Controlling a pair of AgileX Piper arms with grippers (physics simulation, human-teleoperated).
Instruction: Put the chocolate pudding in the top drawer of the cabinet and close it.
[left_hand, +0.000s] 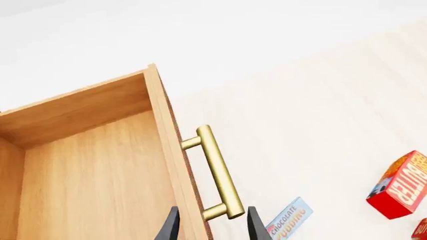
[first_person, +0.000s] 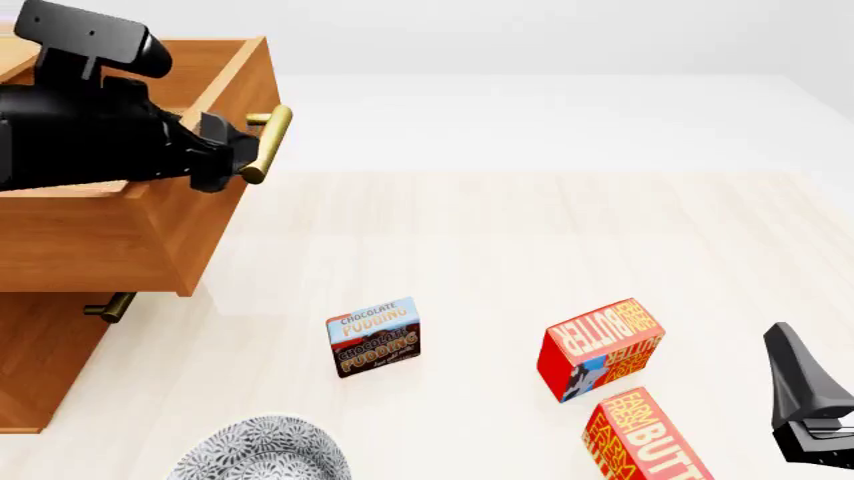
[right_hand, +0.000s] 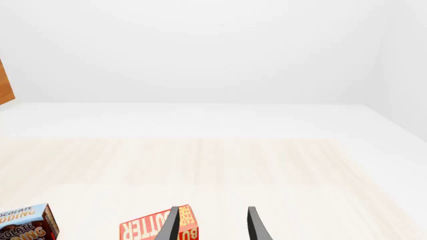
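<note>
- Left gripper (left_hand: 212, 227) sits at the drawer's front, its two dark fingers spread to either side of the near end of the handle (left_hand: 217, 170); they look open around the bar, with gaps showing, so nothing is clamped as far as the wrist view tells. Right gripper (right_hand: 212, 225) waits low at the table's right side, fingers parted and empty, with a butter box (right_hand: 157, 227) just beyond it.
- Cabinet (first_person: 47, 350) stands at the left edge of the table (first_person: 534, 240); a lower handle (first_person: 110, 305) peeks out under the overhang.
- Top drawer (first_person: 120, 235) is pulled well out and its wooden floor is bare; the left arm hangs over it in the front view.
- Two butter boxes (first_person: 601, 350) lie to the right, close together, near the right gripper.
- Plate (first_person: 260, 455), patterned, sits at the near edge.
- Pudding (first_person: 374, 335) stands on its long edge on the table, apart from the cabinet and out in front of the drawer, between plate and butter.
- Risks, as I judge them: the left arm over the open drawer may block the drop; the right gripper may snag a butter box on its way across; the pudding box could slide; withdrawing with a finger hooked on the handle could shift the drawer.
</note>
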